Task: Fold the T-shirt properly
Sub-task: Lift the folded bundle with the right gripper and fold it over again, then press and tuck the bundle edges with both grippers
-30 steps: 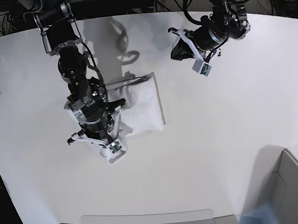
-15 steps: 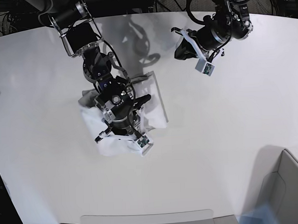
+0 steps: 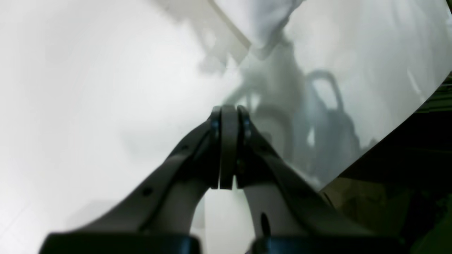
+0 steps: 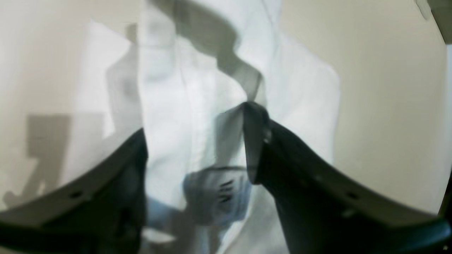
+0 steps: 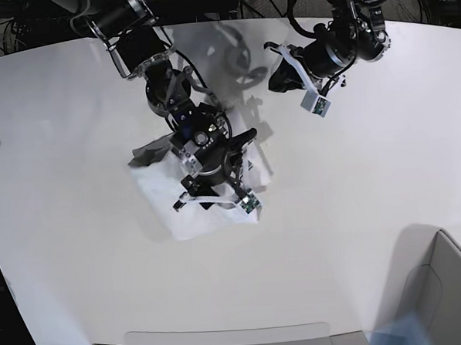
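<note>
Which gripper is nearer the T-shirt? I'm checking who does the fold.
Right. The right gripper is open directly over the T-shirt; the left gripper is shut, apart near the table's far edge.

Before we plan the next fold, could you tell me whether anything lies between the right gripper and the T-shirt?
Nothing visible does. The right gripper hangs open directly over the T-shirt, with only white fabric showing between its fingers. Whether they touch the cloth cannot be told. The left gripper is shut, off to the side over the bare table.

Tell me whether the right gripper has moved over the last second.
Yes. In the base view the right gripper has swung toward the image right over the T-shirt, nearer the grey bin at the table's corner.
</note>
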Robot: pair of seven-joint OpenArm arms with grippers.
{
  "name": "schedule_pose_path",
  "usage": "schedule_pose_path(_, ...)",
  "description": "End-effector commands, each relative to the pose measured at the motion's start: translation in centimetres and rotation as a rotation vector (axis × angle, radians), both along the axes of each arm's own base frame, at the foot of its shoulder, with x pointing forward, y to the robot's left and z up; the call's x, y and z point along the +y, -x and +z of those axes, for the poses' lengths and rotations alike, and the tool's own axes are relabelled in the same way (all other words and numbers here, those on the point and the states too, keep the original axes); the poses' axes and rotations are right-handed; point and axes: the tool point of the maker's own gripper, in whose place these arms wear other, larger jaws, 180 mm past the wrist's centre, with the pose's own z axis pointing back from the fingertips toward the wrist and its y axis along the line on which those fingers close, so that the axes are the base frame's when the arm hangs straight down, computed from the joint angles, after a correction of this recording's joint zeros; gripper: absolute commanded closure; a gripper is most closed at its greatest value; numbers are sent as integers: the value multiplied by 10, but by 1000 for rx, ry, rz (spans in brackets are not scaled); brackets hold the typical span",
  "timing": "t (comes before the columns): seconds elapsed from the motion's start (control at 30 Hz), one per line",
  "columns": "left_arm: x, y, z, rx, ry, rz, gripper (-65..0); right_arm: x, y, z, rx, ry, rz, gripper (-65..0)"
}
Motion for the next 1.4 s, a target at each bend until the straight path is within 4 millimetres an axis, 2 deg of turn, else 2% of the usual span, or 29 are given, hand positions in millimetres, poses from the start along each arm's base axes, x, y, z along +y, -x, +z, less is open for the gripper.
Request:
schedule_pose_path(0.0, -4, -6, 9, -38, 25, 2, 0, 19, -5, 24, -64, -49, 28, -257)
schedule_pose_path(0.1, -4, -6, 10, -40, 25, 2, 0, 42, 11, 28, -67, -81, 82, -249)
schedule_pose_path(0.3, -3, -7, 10, -43, 23, 3, 0, 82, 50, 15, -34, -66, 225, -247)
schedule_pose_path(0.4, -3, -7, 10, -43, 23, 3, 0, 90, 53, 31, -78, -93, 252, -246)
schedule_pose_path(0.47, -3, -8, 10, -44, 23, 3, 0, 78, 40, 46, -113, -121, 200, -243)
schedule_pose_path(0.53, -3, -9, 11, -46, 23, 2, 0, 48, 17, 60, -156, -152, 101, -205)
schedule_pose_path(0.6, -5, -15, 15, -65, 26, -3, 0, 16, -6, 77, -224, -187, 17, -134)
schedule_pose_path(0.7, -6, -33, 26, -115, 26, -6, 0, -32, -30, 85, -276, -165, -86, -16)
schedule_pose_path(0.77, -8, -41, 32, -139, 30, -8, 0, -62, -40, 77, -263, -125, -144, 0)
schedule_pose_path(0.87, -17, -51, 41, -174, 38, -38, 0, -89, -38, 41, -146, -62, -106, 0)
schedule_pose_path(0.93, -21, -56, 46, -191, 42, -48, 0, -95, -22, 2, 7, -31, -36, 0)
schedule_pose_path(1.03, -26, -65, 55, -226, 50, -60, 0, -97, 7, -44, 185, -60, 5, 0)
schedule_pose_path(1.07, -27, -69, 58, -240, 52, -62, 0, -96, 16, -54, 227, -86, 5, 0)
schedule_pose_path(1.13, -30, -77, 66, -268, 56, -70, 0, -91, 30, -63, 267, -127, 10, 0)
schedule_pose_path(1.2, -32, -84, 73, -293, 59, -74, 0, -85, 33, -53, 245, -168, 18, 0)
schedule_pose_path(1.27, -32, -91, 80, -317, 60, -74, 0, -89, 28, -34, 185, -194, 7, 0)
schedule_pose_path(1.37, -39, -99, 91, -346, 81, -73, 0, -100, 12, 10, 50, -230, -26, 0)
